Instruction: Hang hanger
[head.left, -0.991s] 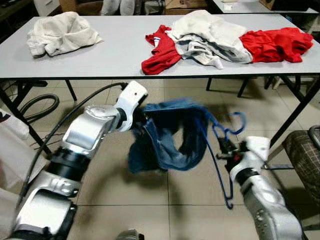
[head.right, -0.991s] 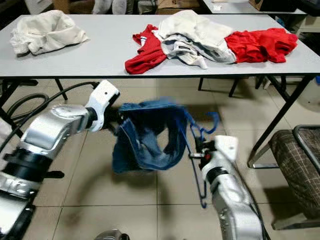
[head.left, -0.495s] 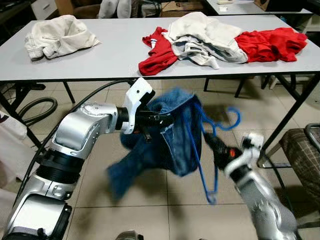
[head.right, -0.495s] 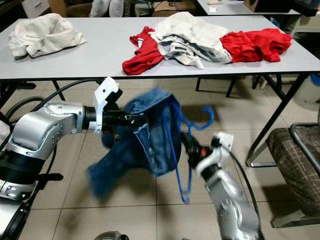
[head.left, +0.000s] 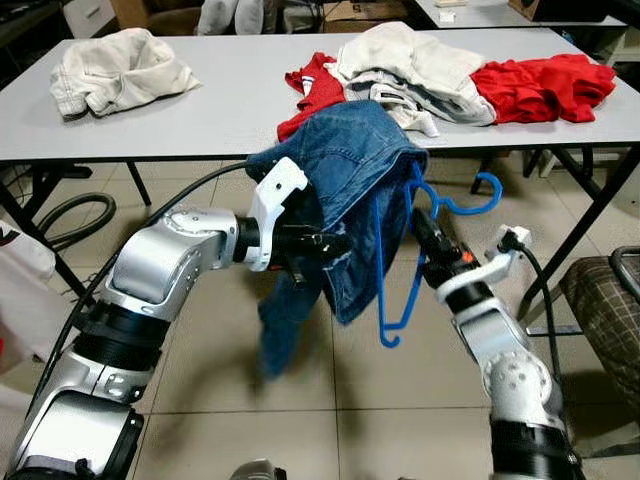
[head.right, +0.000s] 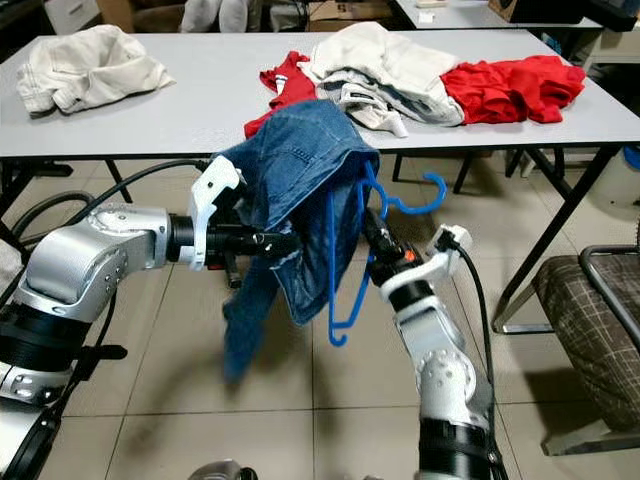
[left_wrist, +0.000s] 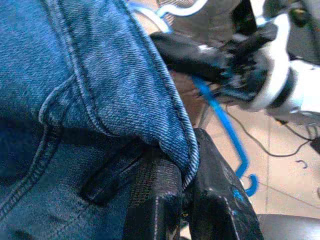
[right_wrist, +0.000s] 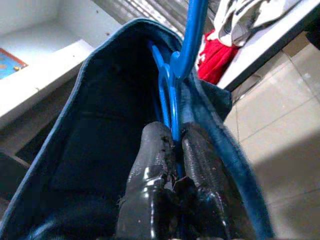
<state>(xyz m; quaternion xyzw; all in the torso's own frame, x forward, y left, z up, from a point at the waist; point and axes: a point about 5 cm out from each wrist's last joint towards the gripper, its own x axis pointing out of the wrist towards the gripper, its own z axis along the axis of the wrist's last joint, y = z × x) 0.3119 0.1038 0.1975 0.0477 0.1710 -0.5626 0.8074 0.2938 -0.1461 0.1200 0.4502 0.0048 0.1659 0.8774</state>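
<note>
Just jeans (head.left: 350, 190) overhanging hanger (head.left: 400, 262)

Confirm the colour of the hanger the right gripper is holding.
Blue. The hanger shows best in the left eye view, pinched by the right gripper beside the denim garment.

The jeans (head.left: 345, 190) draped over the blue hanger (head.left: 415, 250) filled the middle of the frame, closing the gap between the left gripper (head.left: 335, 242) and the right gripper (head.left: 420, 225). Across the top, the table (head.left: 200, 120) edge with its red shirt (head.left: 545, 85) and white clothes (head.left: 115, 65) blocked the way upward. Bare floor (head.left: 330, 400) lay open in the lower centre, a chair (head.left: 610, 310) crowding the lower right.
</note>
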